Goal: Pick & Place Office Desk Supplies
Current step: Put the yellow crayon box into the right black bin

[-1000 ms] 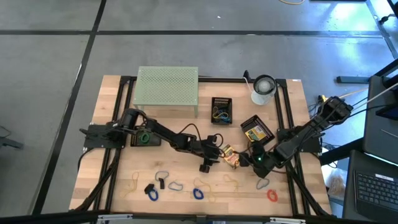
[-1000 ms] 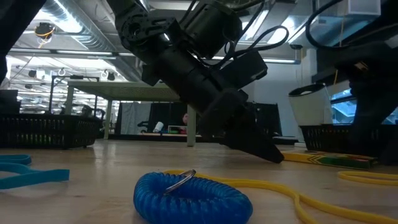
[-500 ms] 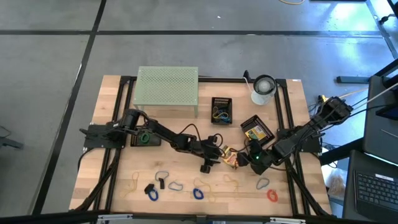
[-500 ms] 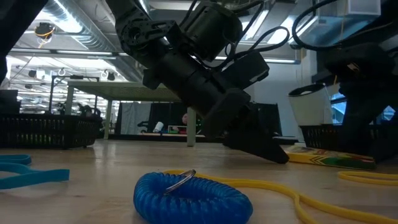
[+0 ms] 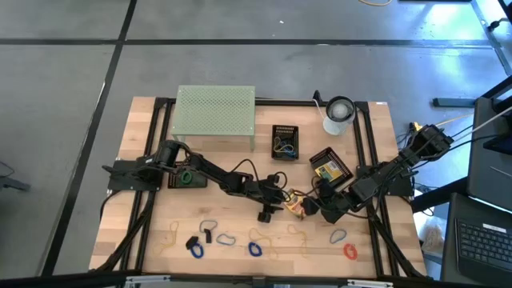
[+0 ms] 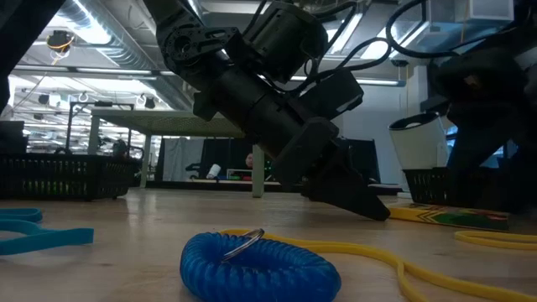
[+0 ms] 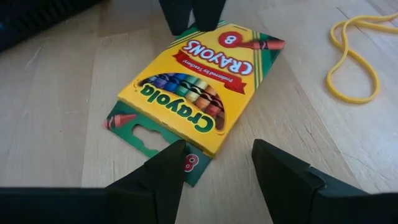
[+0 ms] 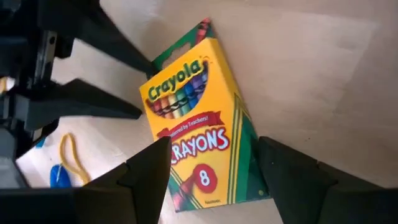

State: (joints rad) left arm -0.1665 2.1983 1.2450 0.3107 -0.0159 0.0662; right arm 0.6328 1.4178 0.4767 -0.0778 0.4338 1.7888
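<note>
A yellow-green crayon box [image 5: 297, 204] lies flat on the table between my two grippers. My left gripper [image 7: 217, 149] is open at the box's flap end [image 7: 146, 134], with one fingertip [image 7: 176, 154] over the flap's corner. My right gripper [image 8: 214, 143] is open at the opposite end, one finger on either side of the box [image 8: 199, 130]. In the left wrist view its fingers [image 7: 189, 15] stand at the box's far end. A second crayon box [image 5: 329, 170] lies in a black tray. Loop clips [image 5: 256, 249], rubber bands [image 5: 298, 232] and a small black clip [image 5: 206, 236] lie near the front edge. My left gripper has one fingertip [image 7: 176, 154] over the corner of the crayon box's green flap [image 7: 186, 165]; I cannot tell whether it touches. My right gripper's fingers stand on either side of the box's end [image 8: 211, 196], slanting down; I cannot tell whether they touch it.
A pale-green mesh stand [image 5: 214, 112] sits at the back left and a white bin [image 5: 339, 114] at the back right. A black tray [image 5: 285, 141] holds small items behind the grippers. A blue coiled loop [image 6: 256, 260] and a yellow band [image 6: 419, 273] lie in front.
My right gripper has rolled about its own axis and edged toward the table's left, closer over the crayon box. The box has stayed where it lay. My left gripper has kept still.
</note>
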